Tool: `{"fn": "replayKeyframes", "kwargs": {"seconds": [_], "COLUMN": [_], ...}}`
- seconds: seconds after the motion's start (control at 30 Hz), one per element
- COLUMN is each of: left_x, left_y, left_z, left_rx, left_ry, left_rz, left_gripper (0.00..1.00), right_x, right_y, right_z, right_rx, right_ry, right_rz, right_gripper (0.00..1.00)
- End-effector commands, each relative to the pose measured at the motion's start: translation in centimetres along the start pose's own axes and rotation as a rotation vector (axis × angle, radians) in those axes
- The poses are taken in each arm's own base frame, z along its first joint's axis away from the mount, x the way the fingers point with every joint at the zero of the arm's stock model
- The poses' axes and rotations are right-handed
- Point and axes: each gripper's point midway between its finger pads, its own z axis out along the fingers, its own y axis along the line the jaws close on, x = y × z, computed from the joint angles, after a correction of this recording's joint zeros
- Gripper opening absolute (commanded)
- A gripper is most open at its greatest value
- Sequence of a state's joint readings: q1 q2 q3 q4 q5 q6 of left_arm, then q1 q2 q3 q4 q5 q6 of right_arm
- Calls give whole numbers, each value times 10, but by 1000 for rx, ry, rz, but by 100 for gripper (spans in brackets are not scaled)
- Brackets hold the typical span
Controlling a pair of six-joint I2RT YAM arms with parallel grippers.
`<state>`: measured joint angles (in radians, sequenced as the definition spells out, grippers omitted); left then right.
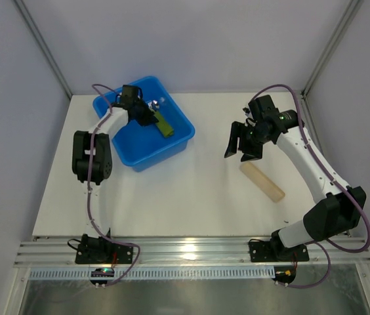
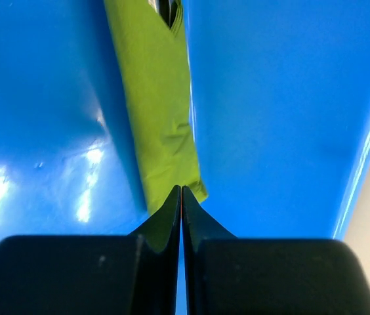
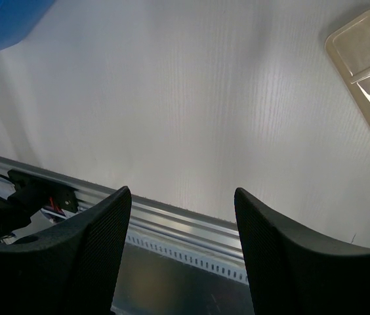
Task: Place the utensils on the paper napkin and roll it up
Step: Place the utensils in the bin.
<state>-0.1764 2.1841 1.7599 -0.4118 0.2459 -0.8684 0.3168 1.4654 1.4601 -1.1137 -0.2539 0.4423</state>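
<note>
Left gripper (image 2: 182, 190) jaws pressed together, tips right at the near end of the green napkin roll (image 2: 159, 118) in the blue bin (image 2: 270, 98), its long axis straight ahead, utensils (image 2: 167, 10) showing at the far end; right gripper (image 3: 180, 191) spread, well apart

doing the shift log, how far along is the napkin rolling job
Looks done: the green napkin lies in the blue bin as a narrow roll, with something shiny, likely the utensils, at its far end. In hand: the left tool is shut, tips at the roll's near end; a pinch is unclear. The right tool hangs open above the table. Left: probably only backing off.
</note>
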Motion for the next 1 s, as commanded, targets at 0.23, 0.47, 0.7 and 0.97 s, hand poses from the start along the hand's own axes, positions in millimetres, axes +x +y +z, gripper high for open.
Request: {"fn": "replayKeyframes", "kwargs": {"seconds": [0.23, 0.47, 0.7, 0.97], "left_x": [-16, -16, -25, -56], "left_y": [-1, 12, -10, -70], "left_z": [47, 55, 43, 2], "left_rx": [18, -13, 68, 233], "left_ry": [22, 34, 19, -53], "left_rz": [-72, -82, -66, -54], "left_gripper": [0, 0, 2, 23], "right_x": [-8, -12, -13, -13], "right_y": [-1, -3, -3, 0], "right_z": [-14, -16, -15, -19], "right_rx": [0, 3, -3, -14], "right_ry": [-52, -57, -57, -71], "right_rz": [-32, -34, -34, -31], "right_gripper": [68, 68, 68, 68]}}
